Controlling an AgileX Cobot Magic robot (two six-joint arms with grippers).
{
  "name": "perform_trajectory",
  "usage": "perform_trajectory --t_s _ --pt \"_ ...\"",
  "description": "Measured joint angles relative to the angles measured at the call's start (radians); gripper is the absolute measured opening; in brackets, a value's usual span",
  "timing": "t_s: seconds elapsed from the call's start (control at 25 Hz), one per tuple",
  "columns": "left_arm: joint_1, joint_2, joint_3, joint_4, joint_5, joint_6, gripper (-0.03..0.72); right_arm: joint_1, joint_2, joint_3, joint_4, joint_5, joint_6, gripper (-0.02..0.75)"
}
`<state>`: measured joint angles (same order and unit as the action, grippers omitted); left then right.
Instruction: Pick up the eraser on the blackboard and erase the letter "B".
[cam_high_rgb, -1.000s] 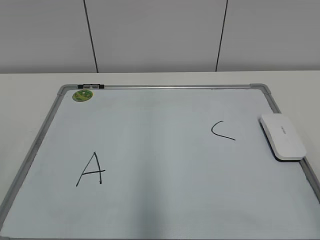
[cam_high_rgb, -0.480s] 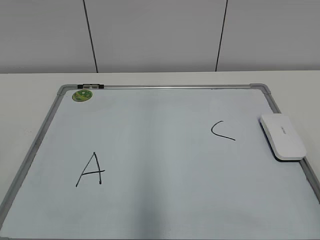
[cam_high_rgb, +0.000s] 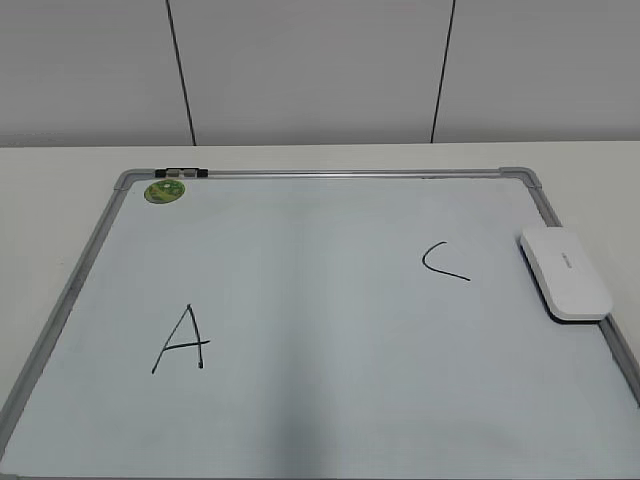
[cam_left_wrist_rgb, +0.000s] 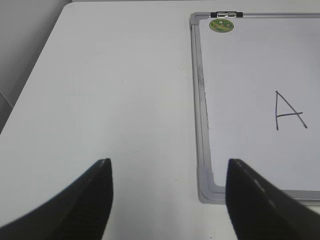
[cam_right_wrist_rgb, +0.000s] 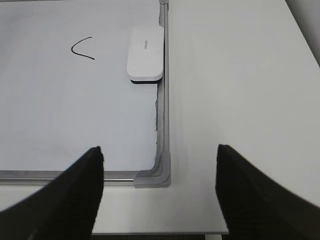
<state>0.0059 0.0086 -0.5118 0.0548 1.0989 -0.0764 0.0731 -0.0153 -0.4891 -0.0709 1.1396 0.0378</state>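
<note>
The white eraser (cam_high_rgb: 565, 272) lies at the right edge of the whiteboard (cam_high_rgb: 320, 300), partly over its grey frame; it also shows in the right wrist view (cam_right_wrist_rgb: 145, 53). No letter "B" shows on the board; only a black "A" (cam_high_rgb: 181, 340) and a black "C" (cam_high_rgb: 445, 262) are drawn. My left gripper (cam_left_wrist_rgb: 167, 165) is open and empty above the table beside the board's near left corner. My right gripper (cam_right_wrist_rgb: 159, 150) is open and empty above the board's near right corner, well short of the eraser. Neither gripper shows in the exterior view.
A round green sticker (cam_high_rgb: 164, 191) sits at the board's far left corner next to a black clip (cam_high_rgb: 183, 173). The white table (cam_left_wrist_rgb: 110, 90) extends left of the board and to its right (cam_right_wrist_rgb: 230, 85). A grey wall stands behind.
</note>
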Motion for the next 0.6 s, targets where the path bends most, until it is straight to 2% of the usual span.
perform_trajectory --t_s 0.6 --pt "0.002 0.000 0.000 0.000 0.000 0.000 0.514 0.000 0.000 0.000 0.000 0.000 0.002 0.520"
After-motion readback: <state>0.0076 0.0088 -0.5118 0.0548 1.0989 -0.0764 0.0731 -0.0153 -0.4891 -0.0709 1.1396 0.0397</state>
